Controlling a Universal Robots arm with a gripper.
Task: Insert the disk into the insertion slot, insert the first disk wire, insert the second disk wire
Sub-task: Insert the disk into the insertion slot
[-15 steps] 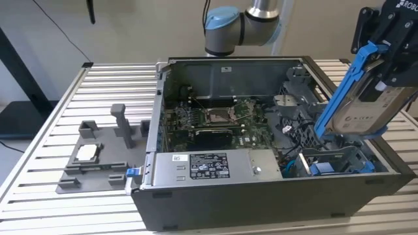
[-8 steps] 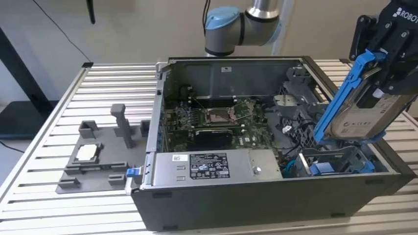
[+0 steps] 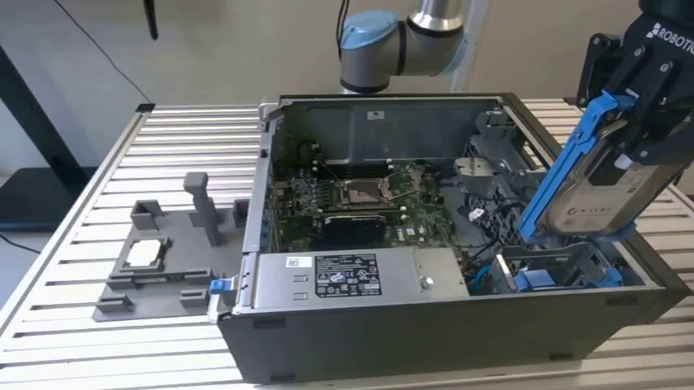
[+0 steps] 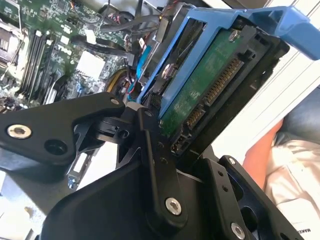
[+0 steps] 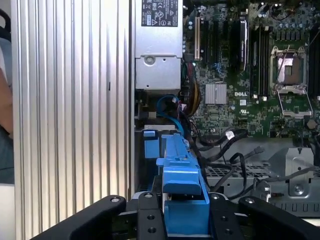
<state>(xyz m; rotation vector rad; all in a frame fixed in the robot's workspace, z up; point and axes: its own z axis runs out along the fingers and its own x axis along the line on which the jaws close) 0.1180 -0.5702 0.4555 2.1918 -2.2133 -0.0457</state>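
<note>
Slatted metal surface (image 3: 97, 171) seen under open computer case (image 3: 434, 341). Gripper (image 3: 639, 122) positioned over case's end at exterior view's right. Disk (image 3: 591, 191) in blue carrier clamped between closed fingers (image 5: 148, 218), held steeply tilted, lower end just above insertion slot (image 3: 558, 268), not yet inserted.

You are at a robotics test bench, in what looks like a lab or workshop. A jointed robot arm (image 3: 407, 41) stands behind a slatted aluminium table (image 3: 162, 138). On the table sits an open desktop computer case (image 3: 434, 341), its motherboard (image 5: 240, 75) bared. Beside it on the exterior view's left lies a grey parts fixture (image 3: 162, 272). The gripper (image 3: 639, 150) clamps the disk (image 3: 591, 191) above the case. A plain beige wall (image 3: 217, 49) and a black stand (image 3: 32, 195) frame the scene. A person's light clothing (image 4: 295, 180) shows close by in the second wrist view.
</note>
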